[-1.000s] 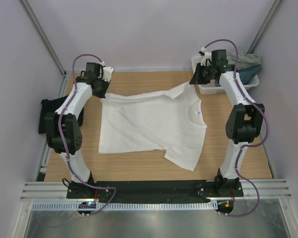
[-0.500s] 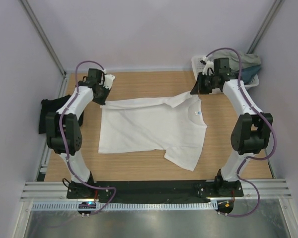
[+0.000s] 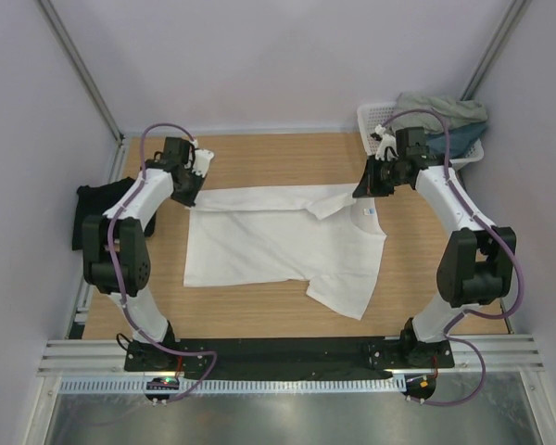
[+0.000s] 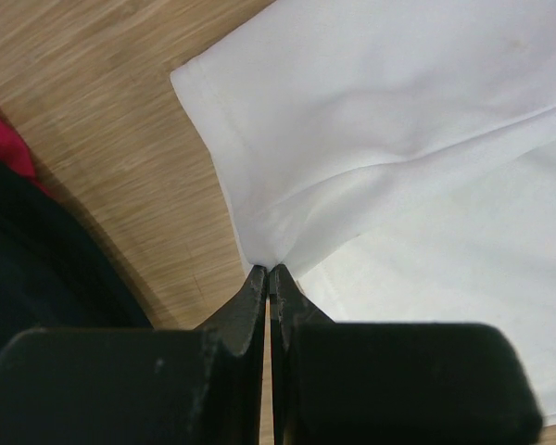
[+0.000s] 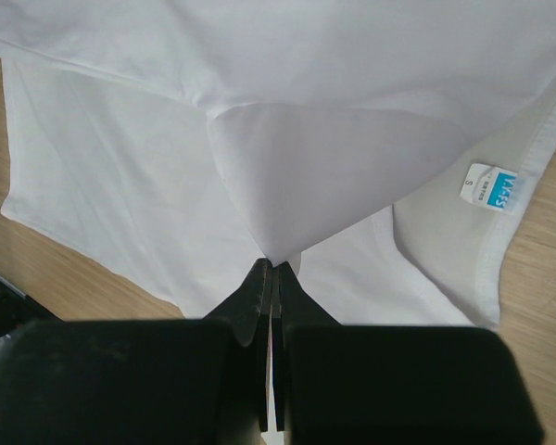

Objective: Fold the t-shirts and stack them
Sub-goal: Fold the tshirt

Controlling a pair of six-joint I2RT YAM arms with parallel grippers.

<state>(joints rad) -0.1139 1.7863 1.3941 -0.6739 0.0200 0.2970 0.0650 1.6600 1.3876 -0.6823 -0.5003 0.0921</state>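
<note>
White t-shirt [image 3: 278, 246] lay spread on the table [image 3: 259, 311], pinched at two far points.
The left gripper [image 4: 267, 271] was closed on its far left corner. The right gripper [image 5: 273, 266] was closed on the far sleeve, doubled over near the blue neck label [image 5: 490, 186].
</note>
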